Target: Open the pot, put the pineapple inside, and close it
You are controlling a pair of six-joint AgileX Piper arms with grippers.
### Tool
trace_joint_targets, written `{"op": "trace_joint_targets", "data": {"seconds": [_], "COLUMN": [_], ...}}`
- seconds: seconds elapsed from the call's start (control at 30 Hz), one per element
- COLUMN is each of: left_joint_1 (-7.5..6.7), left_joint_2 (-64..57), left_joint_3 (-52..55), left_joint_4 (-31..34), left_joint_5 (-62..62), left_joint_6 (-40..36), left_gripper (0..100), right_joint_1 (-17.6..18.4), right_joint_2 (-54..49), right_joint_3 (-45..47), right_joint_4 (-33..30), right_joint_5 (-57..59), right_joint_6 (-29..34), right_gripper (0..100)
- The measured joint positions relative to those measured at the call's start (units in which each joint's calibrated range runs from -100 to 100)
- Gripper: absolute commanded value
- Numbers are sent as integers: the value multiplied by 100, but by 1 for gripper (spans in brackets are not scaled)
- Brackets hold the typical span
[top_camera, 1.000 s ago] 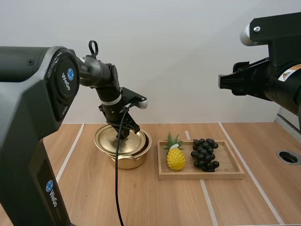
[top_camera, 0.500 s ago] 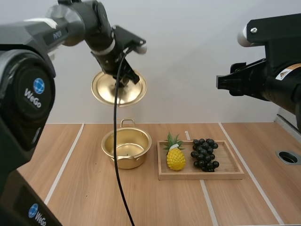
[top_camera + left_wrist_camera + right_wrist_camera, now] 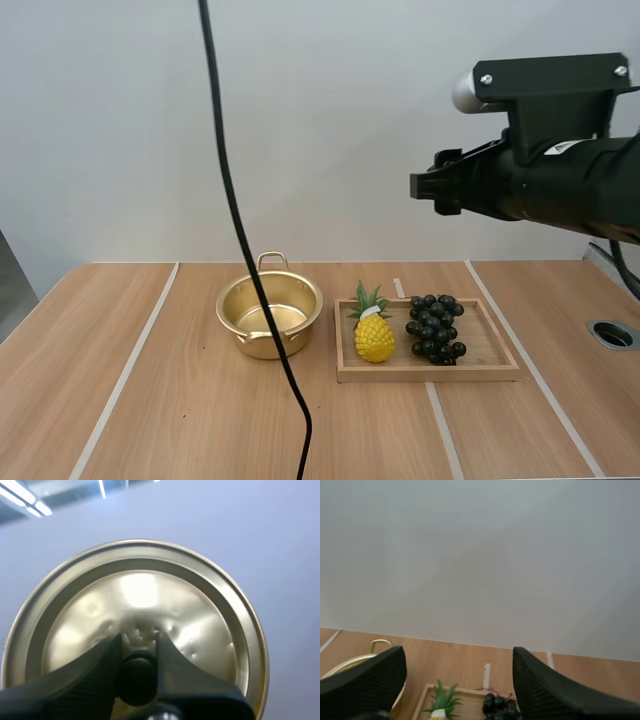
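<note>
Left gripper: the left gripper (image 3: 138, 641) is clamped on the black knob (image 3: 137, 680) of the round gold metal lid (image 3: 150, 595), one finger on either side of it. The lid hangs in the air against a plain wall.
Right gripper: the right gripper (image 3: 457, 652) hangs high above the bench, its fingers wide apart and holding nothing. Below it lie the tray and the pot's rim.
Pot: the round gold metal pot (image 3: 270, 315) stands uncovered near the middle of the light wooden bench (image 3: 200, 420), toward its far edge, with a loop handle on its far side.
Pineapple: the small yellow pineapple with green leaves (image 3: 373, 332) sits at the left end of the shallow rectangular wooden tray (image 3: 480, 372), leaves toward the bench's far edge. It is near the pot but apart from it.
Grapes: a bunch of dark grapes (image 3: 436, 327) lies in the same tray, just beside the pineapple.
Tray: it lies right of the bench's middle, its long side parallel to the near edge.
</note>
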Motion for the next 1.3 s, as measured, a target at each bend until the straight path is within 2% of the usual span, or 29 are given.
{"op": "trace_joint_targets", "data": {"seconds": [0.2,0.33,0.6,0.77,1.03,1.3], "left_joint_1": [0,0,0,0,0,0], "left_joint_2": [-257,-314,-467,-578,-631,-631], "left_joint_3": [-794,-1192,-1850,-1979,-1993,-1993], "left_joint_4": [0,0,0,10,10,10], "left_joint_5": [-33,-33,-33,-33,128,128], "left_joint_6": [-55,-213,-426,-553,-614,-786], "left_gripper": [0,0,0,0,0,0], "right_joint_1": [0,0,0,0,0,7], "right_joint_2": [775,1436,2862,3411,3984,4131], "right_joint_3": [0,0,0,0,0,0], "right_joint_4": [1125,1572,1594,1556,1608,1651], "right_joint_5": [516,927,1864,1981,1810,1514], "right_joint_6": [-718,-992,-1068,-1068,-1068,-1076], "right_gripper": [100,100,100,100,100,100]}}
